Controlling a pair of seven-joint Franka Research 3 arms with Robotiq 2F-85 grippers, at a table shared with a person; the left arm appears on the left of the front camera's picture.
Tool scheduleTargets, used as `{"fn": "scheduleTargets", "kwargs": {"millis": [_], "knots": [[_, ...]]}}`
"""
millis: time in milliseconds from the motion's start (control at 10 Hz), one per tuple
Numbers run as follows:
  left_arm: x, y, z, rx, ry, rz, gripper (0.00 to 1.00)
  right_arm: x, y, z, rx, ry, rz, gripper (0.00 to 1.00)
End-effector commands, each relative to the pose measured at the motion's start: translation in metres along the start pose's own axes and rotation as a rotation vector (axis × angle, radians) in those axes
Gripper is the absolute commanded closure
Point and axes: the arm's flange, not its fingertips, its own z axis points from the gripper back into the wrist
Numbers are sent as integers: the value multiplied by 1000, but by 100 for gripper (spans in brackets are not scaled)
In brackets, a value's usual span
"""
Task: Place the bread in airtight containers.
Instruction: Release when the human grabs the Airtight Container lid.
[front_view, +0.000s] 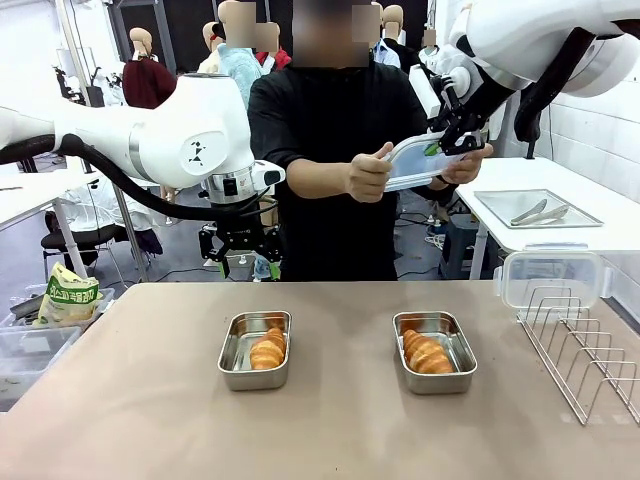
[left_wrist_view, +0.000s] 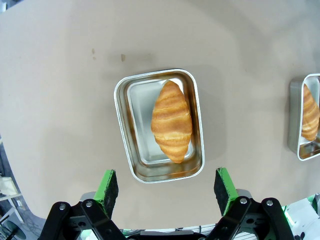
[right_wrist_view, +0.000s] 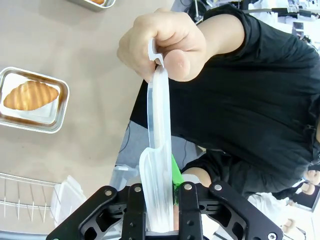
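Two golden-brown, ridged, crescent-shaped croissants are being cradled in two shiny rectangular steel pans with rounded corners: the left croissant (front_view: 268, 350) in the left pan (front_view: 254, 382), the right croissant (front_view: 427, 353) in the right pan (front_view: 437, 384). Each pastry is being set off against smooth, mirror-like metal. Both pans, uncovered and well apart, are being borne by the matte tan table (front_view: 120, 420).

Above the table's far edge, a thin, flat, clear-white plastic snap lid (front_view: 420, 162) is being pinched at one end by the right gripper (front_view: 436, 150). Its jaws are being pressed almost together on the plastic, with a green pad against it. The lid's opposite end is being gripped by a hand (front_view: 368, 172) of the person, while the other hand (front_view: 470, 160) is being held just beside the gripper, under the lid.

The left gripper (left_wrist_view: 165, 186) is being held in the air over the left pan. Its jaws are being spread wide, with nothing grasped between the green pads.

At the table's right side, a second clear lid (front_view: 550, 278) is being stood upright at the far end of a wire rack (front_view: 585, 350) of thin metal rods.
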Motion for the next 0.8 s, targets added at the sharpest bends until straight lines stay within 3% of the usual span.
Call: {"fn": "scheduleTargets", "kwargs": {"millis": [0, 700], "knots": [[0, 0, 1, -1, -5, -1, 0, 0, 1, 1, 7, 16, -2, 100], [0, 0, 1, -1, -5, -1, 0, 0, 1, 1, 7, 16, -2, 100]]}}
